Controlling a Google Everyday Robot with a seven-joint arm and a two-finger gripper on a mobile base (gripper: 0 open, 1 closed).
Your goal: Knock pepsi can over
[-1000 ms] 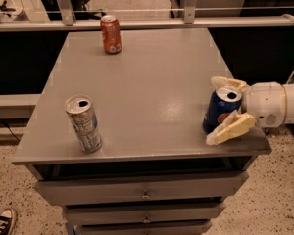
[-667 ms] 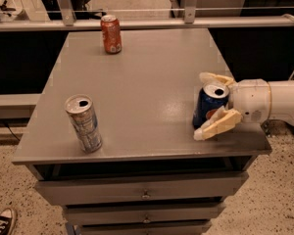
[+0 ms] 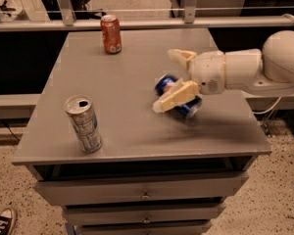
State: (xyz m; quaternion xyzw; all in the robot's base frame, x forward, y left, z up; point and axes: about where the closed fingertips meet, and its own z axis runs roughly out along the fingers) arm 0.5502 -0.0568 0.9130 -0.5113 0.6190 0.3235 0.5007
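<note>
The pepsi can (image 3: 187, 108), dark blue, is tipped far over at the right middle of the grey cabinet top (image 3: 127, 77), its silver top pointing left. My gripper (image 3: 163, 81) reaches in from the right with its cream fingers spread. One finger (image 3: 182, 57) is behind the can and the other (image 3: 176, 97) lies across its front. The can sits between them, partly hidden by the front finger. I cannot tell whether it rests flat on the top.
An orange-red can (image 3: 111, 34) stands upright at the back of the top. A silver, pale-blue-patterned can (image 3: 83, 124) stands open near the front left edge. Drawers (image 3: 142, 192) are below. A metal rail (image 3: 137, 22) runs behind. A shoe (image 3: 0, 222) is on the floor.
My gripper has swept left across the top with the pepsi can between its fingers. The can has gone from upright to tipped over. The other two cans have not moved.
</note>
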